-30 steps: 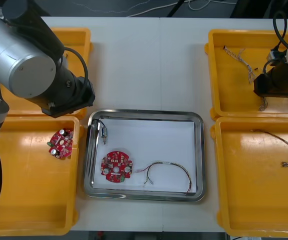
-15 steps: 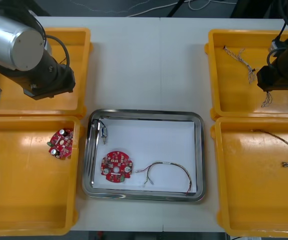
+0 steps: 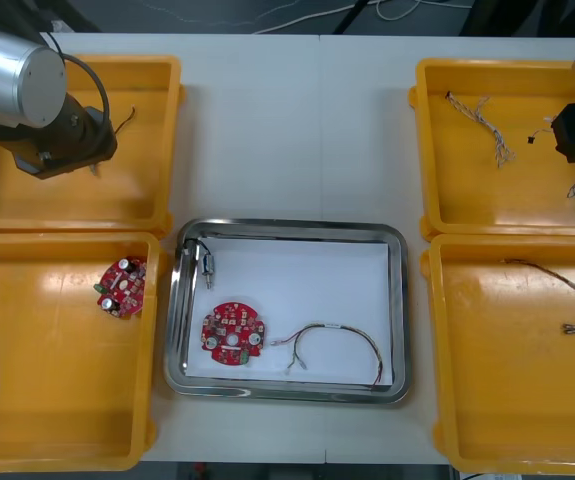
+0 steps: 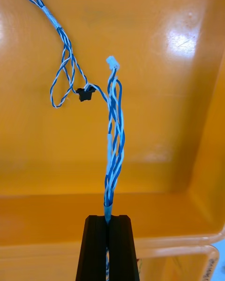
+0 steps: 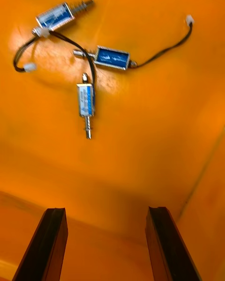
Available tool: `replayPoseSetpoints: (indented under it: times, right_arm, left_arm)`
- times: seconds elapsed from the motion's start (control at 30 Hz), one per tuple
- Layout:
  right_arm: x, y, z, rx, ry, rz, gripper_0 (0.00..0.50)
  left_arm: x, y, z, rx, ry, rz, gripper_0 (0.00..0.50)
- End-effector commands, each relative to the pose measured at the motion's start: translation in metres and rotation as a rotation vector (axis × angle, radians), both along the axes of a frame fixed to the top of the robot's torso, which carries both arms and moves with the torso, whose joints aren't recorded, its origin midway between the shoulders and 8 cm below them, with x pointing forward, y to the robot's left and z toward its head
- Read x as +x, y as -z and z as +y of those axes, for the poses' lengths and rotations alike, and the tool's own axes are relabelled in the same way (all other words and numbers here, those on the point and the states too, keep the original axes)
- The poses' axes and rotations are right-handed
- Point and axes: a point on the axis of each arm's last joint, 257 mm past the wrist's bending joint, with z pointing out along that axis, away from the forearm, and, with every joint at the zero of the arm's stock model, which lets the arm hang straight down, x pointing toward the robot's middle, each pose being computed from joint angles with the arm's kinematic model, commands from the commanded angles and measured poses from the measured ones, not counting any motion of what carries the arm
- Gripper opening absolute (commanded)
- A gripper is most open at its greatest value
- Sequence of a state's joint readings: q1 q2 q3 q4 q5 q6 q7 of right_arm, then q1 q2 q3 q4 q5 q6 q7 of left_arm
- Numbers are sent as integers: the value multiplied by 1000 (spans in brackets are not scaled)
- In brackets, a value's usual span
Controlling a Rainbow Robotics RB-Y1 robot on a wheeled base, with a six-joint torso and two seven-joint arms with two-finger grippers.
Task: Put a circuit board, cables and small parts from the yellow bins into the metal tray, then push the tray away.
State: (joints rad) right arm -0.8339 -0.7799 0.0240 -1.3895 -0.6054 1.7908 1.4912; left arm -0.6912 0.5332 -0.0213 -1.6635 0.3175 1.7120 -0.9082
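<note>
One twisted cable (image 4: 113, 136) hangs from right gripper (image 4: 107, 218); left gripper (image 5: 105, 210) seemingly hovers.

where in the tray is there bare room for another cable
Bare: the tray's far right, beyond the cable, right of the small metal part. Crowded: near left, by the circuit board. Right gripper grips the twisted cable; left gripper open over its bin.

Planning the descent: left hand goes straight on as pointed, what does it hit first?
Left hand, open, likely meets the yellow bin floor first, just short of the nearest small metal part; depth unclear.
</note>
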Motion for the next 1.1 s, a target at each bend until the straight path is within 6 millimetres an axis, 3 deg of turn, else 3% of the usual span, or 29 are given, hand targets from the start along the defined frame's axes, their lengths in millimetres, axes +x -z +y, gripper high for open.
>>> replayPoseSetpoints:
  times: [0.03, 0.27, 0.6, 0.87, 1.1]
  right_arm:
    - [1, -55, -12, -82, -87, -89, 0]
    - [-8, -58, 18, -166, -283, -95, 0]
    - [-29, -61, 94, -171, -568, -126, 0]
    - [-58, -44, 148, -154, -772, -137, 0]
    - [-79, -31, 180, -182, -906, -121, 0]
  left_arm:
    - [19, -46, 23, 92, 64, -85, 489]
    - [36, -39, 31, 83, 56, -112, 491]
    - [52, -21, 36, 58, 56, -83, 490]
    - [61, -14, 31, 23, 63, -77, 491]
    - [71, -6, 27, -6, 65, -67, 489]
